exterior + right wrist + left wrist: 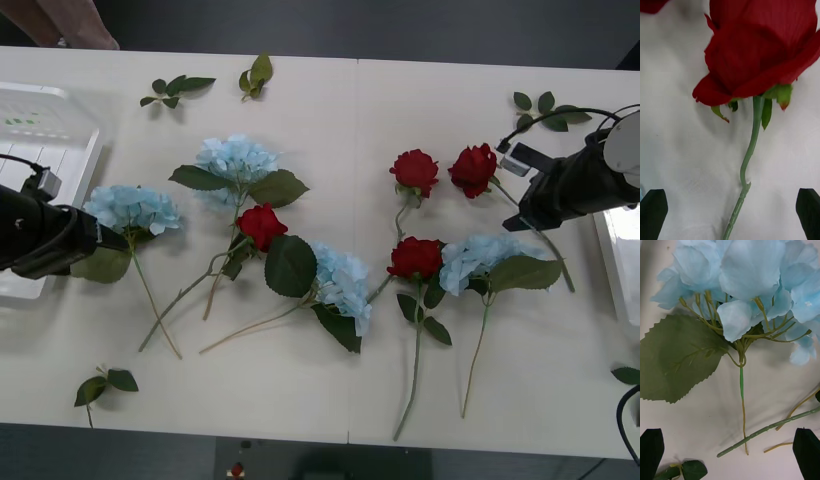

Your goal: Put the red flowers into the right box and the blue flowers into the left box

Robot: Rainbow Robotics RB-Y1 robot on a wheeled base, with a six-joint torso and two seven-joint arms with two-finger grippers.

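Spread across the white counter (300, 400): four red flowers (415, 170) and four blue flowers (236, 158), counted in the front view, plus loose leaf sprigs (176, 88). Left tool (730, 453) beside the leftmost blue head (131, 208), black fingers (651, 452) wide apart either side of its thin stem, gripping nothing. Right tool (730, 213) by the far-right rose (473, 168), fingers (808, 210) likewise spread around the stem (748, 157), not touching. Left box (40, 130) at the counter's left edge, right box (618, 260) at the right edge, no flower visible in either.
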